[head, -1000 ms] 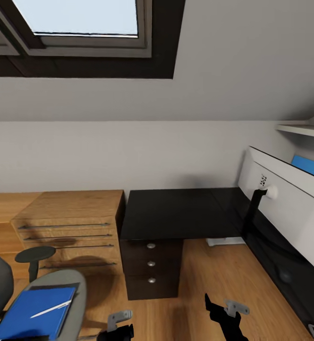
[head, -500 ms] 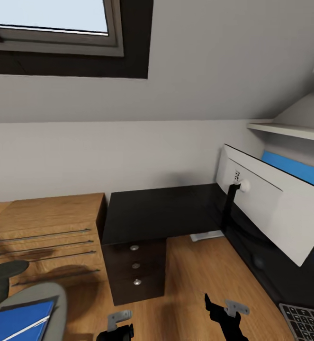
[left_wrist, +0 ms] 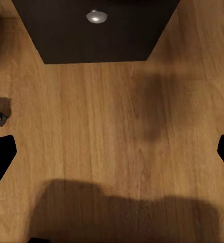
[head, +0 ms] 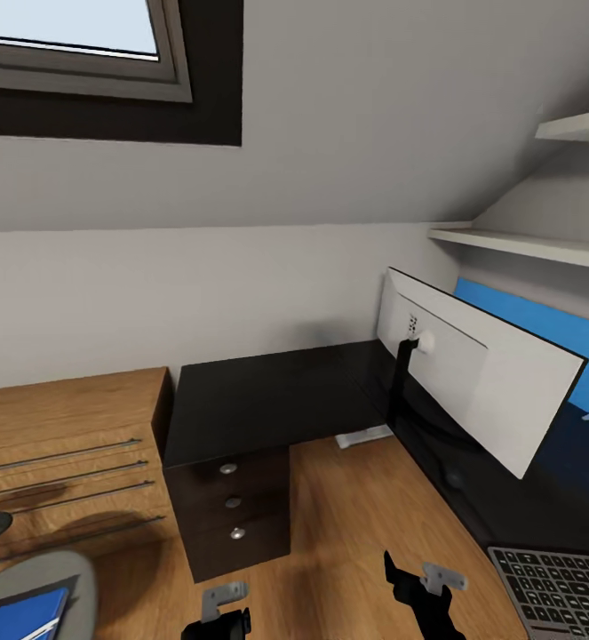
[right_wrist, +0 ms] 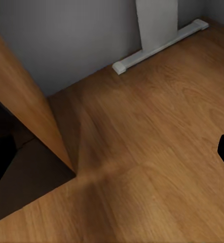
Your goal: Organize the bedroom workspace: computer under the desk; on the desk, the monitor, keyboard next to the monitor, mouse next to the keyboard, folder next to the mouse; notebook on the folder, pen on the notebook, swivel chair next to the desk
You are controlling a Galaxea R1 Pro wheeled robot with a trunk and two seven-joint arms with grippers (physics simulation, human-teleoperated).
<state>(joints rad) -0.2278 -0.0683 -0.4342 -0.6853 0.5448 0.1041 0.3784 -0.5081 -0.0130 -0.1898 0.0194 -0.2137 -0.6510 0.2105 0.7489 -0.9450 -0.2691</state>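
Observation:
The black L-shaped desk stands against the wall. A monitor with its white back towards me stands on the desk's right wing. A grey keyboard lies on that wing at the lower right. A small dark lump lies between them; I cannot tell what it is. At the lower left, a corner of the blue folder rests on the grey swivel chair seat. My left gripper and right gripper hang open over the wooden floor, holding nothing.
A wooden dresser stands left of the desk, and a black drawer unit sits under the desk's left end. The desk's white foot rests on the floor. White shelves hang above the monitor.
The camera has turned to the right, so the whole scene slid left. The chair and folder have almost left the picture and the keyboard has come in. Both grippers look the same.

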